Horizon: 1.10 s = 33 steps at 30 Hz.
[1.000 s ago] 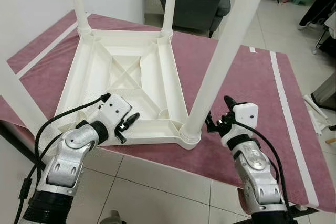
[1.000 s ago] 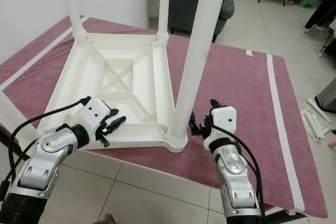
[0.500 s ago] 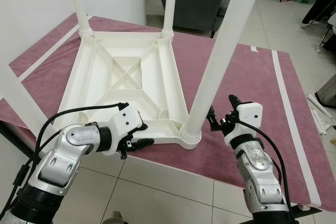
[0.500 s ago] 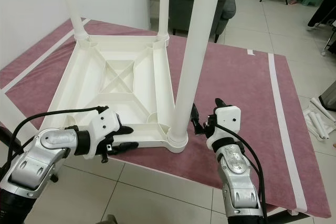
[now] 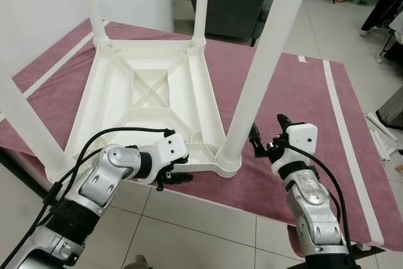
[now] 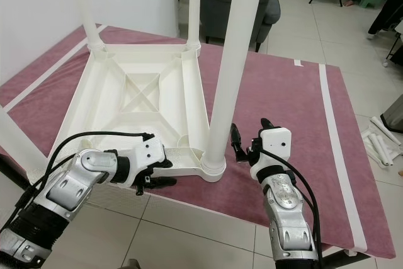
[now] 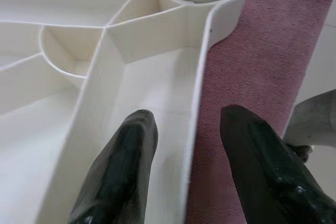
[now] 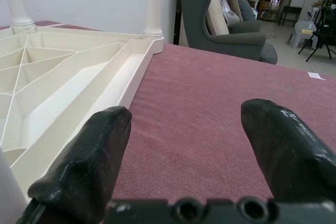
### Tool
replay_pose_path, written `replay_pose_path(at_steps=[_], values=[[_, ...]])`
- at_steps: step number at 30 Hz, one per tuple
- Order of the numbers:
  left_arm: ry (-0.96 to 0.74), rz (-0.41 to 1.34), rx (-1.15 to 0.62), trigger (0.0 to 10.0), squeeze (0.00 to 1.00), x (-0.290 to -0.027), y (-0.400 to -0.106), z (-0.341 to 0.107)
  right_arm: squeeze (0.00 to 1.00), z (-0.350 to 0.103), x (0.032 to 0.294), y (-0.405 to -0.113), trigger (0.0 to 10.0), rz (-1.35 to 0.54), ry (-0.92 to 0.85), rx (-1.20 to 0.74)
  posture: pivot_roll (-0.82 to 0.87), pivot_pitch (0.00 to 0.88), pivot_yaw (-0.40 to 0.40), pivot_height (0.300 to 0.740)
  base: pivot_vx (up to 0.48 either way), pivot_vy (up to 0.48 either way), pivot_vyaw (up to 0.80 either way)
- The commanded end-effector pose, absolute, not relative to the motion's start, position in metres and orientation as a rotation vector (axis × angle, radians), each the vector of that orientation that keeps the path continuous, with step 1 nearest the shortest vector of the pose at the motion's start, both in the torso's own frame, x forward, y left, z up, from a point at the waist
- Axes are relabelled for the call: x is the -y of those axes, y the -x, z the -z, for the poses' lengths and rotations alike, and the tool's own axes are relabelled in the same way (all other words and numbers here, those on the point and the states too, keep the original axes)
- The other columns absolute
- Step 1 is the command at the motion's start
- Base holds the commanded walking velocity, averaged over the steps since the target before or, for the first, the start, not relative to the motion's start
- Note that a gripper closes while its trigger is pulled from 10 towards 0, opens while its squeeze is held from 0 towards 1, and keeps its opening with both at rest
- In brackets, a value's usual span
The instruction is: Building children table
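Black fingers [image 7: 126,177] of the left gripper [image 5: 171,176] spread wide, straddling the near rim of the upturned white plastic children's table [image 5: 148,86] on the maroon-covered desk [image 5: 296,102], rim running along the fingers toward the corner socket. Right gripper [image 5: 266,146] also agape, just beside the near white tubular leg [image 5: 258,74], upright in that socket; left arm nearer the rim.

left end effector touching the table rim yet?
Cannot tell. In the left wrist view the left end effector straddles the table rim, fingers open, contact unclear.
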<state>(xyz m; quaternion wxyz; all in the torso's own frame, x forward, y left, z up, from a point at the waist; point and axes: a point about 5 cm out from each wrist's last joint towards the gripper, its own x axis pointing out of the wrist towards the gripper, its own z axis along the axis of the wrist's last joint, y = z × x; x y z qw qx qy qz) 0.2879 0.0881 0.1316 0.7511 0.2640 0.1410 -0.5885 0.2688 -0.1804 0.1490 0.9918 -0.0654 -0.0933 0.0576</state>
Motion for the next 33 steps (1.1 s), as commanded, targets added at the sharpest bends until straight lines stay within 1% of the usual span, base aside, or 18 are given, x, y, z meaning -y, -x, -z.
replay_pose_path(at_steps=[1,6,7,8,9,10,11,12,15,20,22,24,25,26,28,30,32,33], values=[[-0.608,1.294,-0.297,10.0,0.0,-0.089,-0.291,-0.135,0.0,-0.149,0.182,-0.266,10.0,-0.101,0.134,0.184,0.09,0.0,0.018,0.74,0.0,0.0,0.0],[-0.655,1.362,-0.314,10.0,0.0,-0.087,-0.292,-0.131,0.0,-0.147,0.182,-0.264,10.0,-0.092,0.131,0.18,0.08,0.0,0.02,0.74,0.0,0.0,0.0],[-0.668,1.386,-0.324,6.9,0.0,-0.086,-0.292,-0.127,0.0,-0.147,0.182,-0.263,10.0,-0.093,0.13,0.179,0.08,0.0,0.021,0.74,0.0,0.0,0.0],[-0.683,1.414,-0.334,3.0,0.0,-0.084,-0.292,-0.123,0.0,-0.147,0.181,-0.263,10.0,-0.094,0.13,0.179,0.08,0.0,0.023,0.74,0.0,0.0,0.0],[-0.683,1.414,-0.334,3.0,0.0,-0.084,-0.292,-0.123,0.0,-0.147,0.181,-0.263,10.0,-0.094,0.13,0.179,0.08,0.0,0.023,0.74,0.0,0.0,0.0],[-0.696,1.439,-0.34,1.5,0.0,-0.083,-0.292,-0.12,0.0,-0.147,0.181,-0.263,10.0,-0.094,0.13,0.179,0.08,0.0,0.023,0.74,0.0,0.0,0.0],[-0.696,1.439,-0.34,1.5,0.0,-0.083,-0.292,-0.12,0.0,-0.147,0.181,-0.263,10.0,-0.094,0.13,0.179,0.08,0.0,0.023,0.74,0.0,0.0,0.0],[-0.707,1.463,-0.348,0.0,0.0,-0.082,-0.291,-0.117,0.0,-0.148,0.181,-0.263,10.0,-0.093,0.13,0.18,0.07,0.0,0.025,0.74,0.0,0.0,0.0],[-0.732,1.5,-0.357,0.0,0.0,-0.082,-0.291,-0.113,0.0,-0.149,0.183,-0.263,10.0,-0.088,0.133,0.181,0.06,0.0,0.028,0.74,0.0,0.0,0.0],[-0.73,1.504,-0.346,0.0,0.0,-0.08,-0.293,-0.114,0.0,-0.149,0.183,-0.262,10.0,-0.085,0.134,0.181,0.06,0.0,0.029,0.74,0.0,0.0,0.0],[-0.759,1.554,-0.272,0.0,0.0,-0.075,-0.295,-0.123,0.0,-0.149,0.183,-0.261,10.0,-0.083,0.134,0.18,0.05,0.0,0.031,0.74,0.0,0.0,0.0],[-0.778,1.58,-0.239,0.0,0.0,-0.073,-0.295,-0.126,0.0,-0.148,0.183,-0.261,10.0,-0.082,0.134,0.18,0.05,0.0,0.031,0.74,0.0,0.0,0.0],[-0.832,1.61,-0.19,0.0,0.0,-0.071,-0.295,-0.131,0.0,-0.148,0.183,-0.261,10.0,-0.08,0.134,0.179,0.05,0.0,0.031,0.74,0.0,0.0,0.0],[-0.832,1.61,-0.19,0.0,0.0,-0.071,-0.295,-0.131,0.0,-0.148,0.183,-0.261,10.0,-0.08,0.134,0.179,0.05,0.0,0.031,0.74,0.0,0.0,0.0],[-0.926,1.655,-0.086,0.0,0.0,-0.064,-0.296,-0.143,0.0,-0.147,0.184,-0.261,10.0,-0.077,0.133,0.174,0.05,0.0,0.031,0.74,0.0,0.0,0.0],[-0.926,1.655,-0.086,0.0,0.0,-0.064,-0.296,-0.143,0.0,-0.147,0.184,-0.261,10.0,-0.077,0.133,0.174,0.05,0.0,0.031,0.74,0.0,0.0,0.0],[-1.003,1.695,0.029,0.0,0.0,-0.052,-0.296,-0.156,0.0,-0.144,0.185,-0.261,10.0,-0.074,0.132,0.163,0.05,0.0,0.028,0.74,0.0,0.0,0.0],[-1.003,1.695,0.029,0.0,0.0,-0.052,-0.296,-0.156,0.0,-0.144,0.185,-0.261,10.0,-0.074,0.132,0.163,0.05,0.0,0.028,0.74,0.0,0.0,0.0]])
